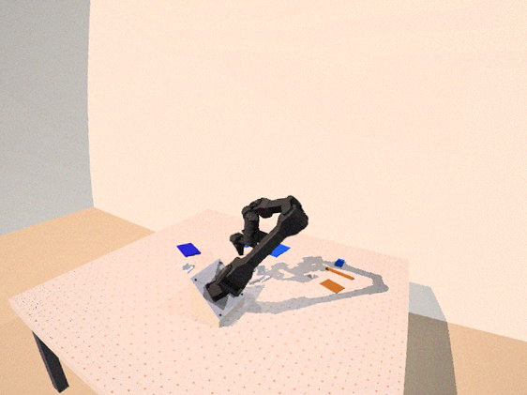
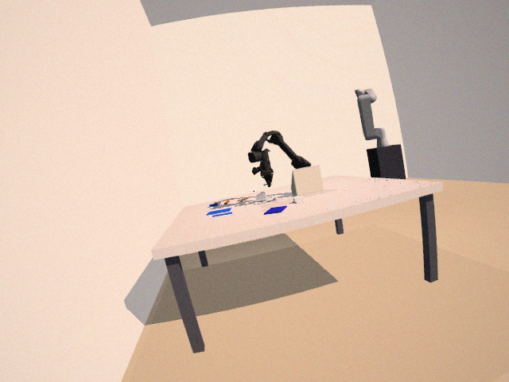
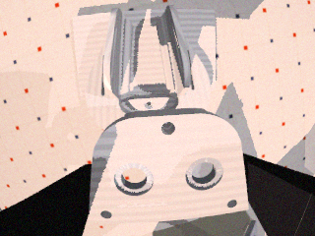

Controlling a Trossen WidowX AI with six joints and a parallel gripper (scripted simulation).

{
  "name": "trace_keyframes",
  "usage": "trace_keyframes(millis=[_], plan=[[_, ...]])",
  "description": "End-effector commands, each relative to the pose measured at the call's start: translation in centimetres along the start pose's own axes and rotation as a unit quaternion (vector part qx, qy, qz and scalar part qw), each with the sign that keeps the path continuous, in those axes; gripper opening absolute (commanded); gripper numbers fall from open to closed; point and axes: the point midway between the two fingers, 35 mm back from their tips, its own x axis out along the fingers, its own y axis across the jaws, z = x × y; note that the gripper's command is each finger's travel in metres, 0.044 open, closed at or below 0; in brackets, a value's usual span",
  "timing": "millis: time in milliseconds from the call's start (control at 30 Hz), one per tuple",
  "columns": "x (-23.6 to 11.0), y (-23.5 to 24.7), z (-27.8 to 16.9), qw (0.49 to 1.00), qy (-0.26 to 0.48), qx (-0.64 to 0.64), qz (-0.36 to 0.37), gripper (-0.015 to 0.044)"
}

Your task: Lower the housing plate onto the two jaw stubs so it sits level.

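My gripper (image 3: 165, 167) (image 2: 268, 183) is shut on the housing plate (image 3: 169, 147), a pale plate with two ringed holes and smaller dark holes. The plate hangs above the table, its rounded edge toward the top of the wrist view. Beyond that edge stand the two jaws, a left jaw (image 3: 115, 49) and a right jaw (image 3: 183, 54), long and pale, side by side over a base. The plate's edge reaches their near end in the wrist view; the stubs cannot be made out. In the exterior view the pale assembly (image 2: 261, 196) lies below the gripper, with space between.
The arm stands on a beige block (image 1: 204, 308) (image 2: 308, 181). A dark blue square (image 1: 188, 249) (image 2: 275, 210), a blue patch (image 1: 279, 250), a small blue block (image 1: 339, 262), an orange square (image 1: 332, 285) and an orange bar (image 1: 340, 273) lie on the table. A grey arm (image 2: 365, 114) stands behind.
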Motion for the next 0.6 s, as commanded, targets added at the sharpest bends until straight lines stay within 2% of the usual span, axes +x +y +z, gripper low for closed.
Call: trace_keyframes(millis=[0,567], plan=[[0.01,-0.03,0.07,1.0,-0.002,0.003,-0.001,0.0351],[0.01,0.65,-0.88,1.0,-0.002,0.003,-0.001,0.0351]])
